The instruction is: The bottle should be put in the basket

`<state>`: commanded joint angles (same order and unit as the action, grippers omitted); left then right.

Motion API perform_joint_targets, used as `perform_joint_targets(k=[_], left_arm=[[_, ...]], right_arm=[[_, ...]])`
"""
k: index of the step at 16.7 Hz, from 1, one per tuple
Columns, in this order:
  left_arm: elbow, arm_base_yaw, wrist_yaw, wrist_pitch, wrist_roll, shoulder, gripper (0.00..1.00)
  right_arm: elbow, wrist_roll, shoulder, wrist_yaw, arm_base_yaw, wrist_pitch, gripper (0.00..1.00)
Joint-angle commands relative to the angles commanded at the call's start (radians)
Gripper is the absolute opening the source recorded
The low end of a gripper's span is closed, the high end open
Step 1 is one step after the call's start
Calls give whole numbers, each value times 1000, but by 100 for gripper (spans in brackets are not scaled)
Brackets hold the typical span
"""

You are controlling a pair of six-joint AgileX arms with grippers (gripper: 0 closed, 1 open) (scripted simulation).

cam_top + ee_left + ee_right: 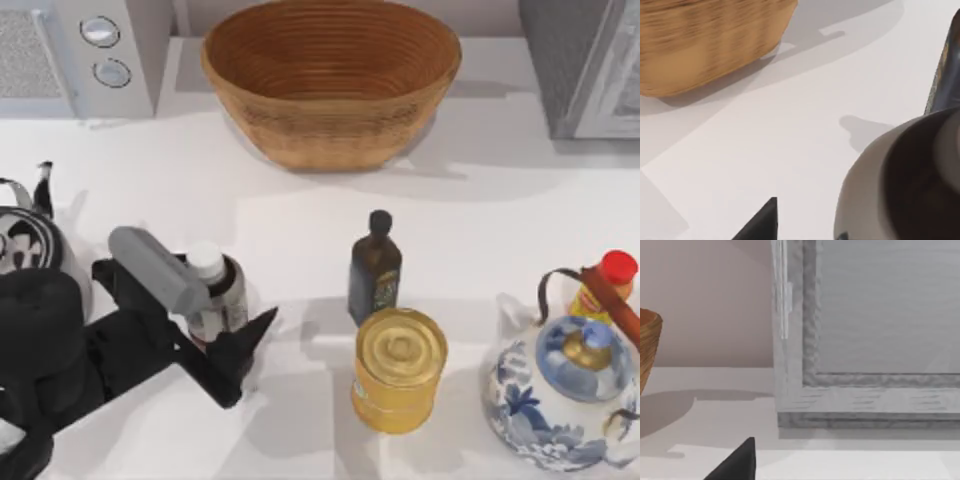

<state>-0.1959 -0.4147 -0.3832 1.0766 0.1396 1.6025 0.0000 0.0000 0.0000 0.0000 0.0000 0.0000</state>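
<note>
L arm reaches in from lower left of top view, angled toward centre. My left gripper [222,315] straddles the bottle [215,290], fingers either side of its body; I can't tell if they're touching. Bottle upright on table [300,220], left of centre. Basket [330,80] at upper centre, well apart.

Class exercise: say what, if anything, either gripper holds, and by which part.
The left gripper brackets the stout white-capped bottle with grey label and reddish-brown base around its body, low at the table's left; whether it actually grips cannot be told.
</note>
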Motion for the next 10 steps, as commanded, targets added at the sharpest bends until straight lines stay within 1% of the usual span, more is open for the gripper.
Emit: perform_joint_targets(k=[9,10], left_arm=[[0,0,0,0,0,0,2],[0,0,0,0,0,0,0]], right_arm=[[0,0,0,0,0,0,100],[0,0,0,0,0,0,100]])
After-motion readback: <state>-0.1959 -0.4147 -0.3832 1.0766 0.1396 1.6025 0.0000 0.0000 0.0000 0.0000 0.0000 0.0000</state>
